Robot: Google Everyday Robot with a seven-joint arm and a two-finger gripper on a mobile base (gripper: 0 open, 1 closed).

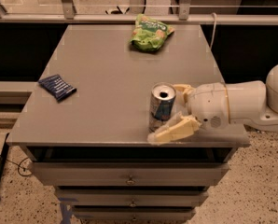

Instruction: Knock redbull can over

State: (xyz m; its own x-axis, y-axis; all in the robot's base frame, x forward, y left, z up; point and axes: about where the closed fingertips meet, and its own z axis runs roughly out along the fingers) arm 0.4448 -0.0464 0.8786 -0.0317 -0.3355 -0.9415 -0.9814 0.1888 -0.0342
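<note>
The redbull can [161, 106], slim, silver and blue with a shiny open top, stands upright near the front right of the grey table [106, 78]. My gripper [169, 111] reaches in from the right at can height. It is open, with one cream finger [172, 131] in front of the can and the other [182, 88] behind it. The front finger lies at the can's base; I cannot tell whether it touches.
A green snack bag [149, 31] lies at the table's far edge. A flat dark-blue packet [58, 87] lies at the left. Drawers sit below the tabletop. A railing runs behind the table.
</note>
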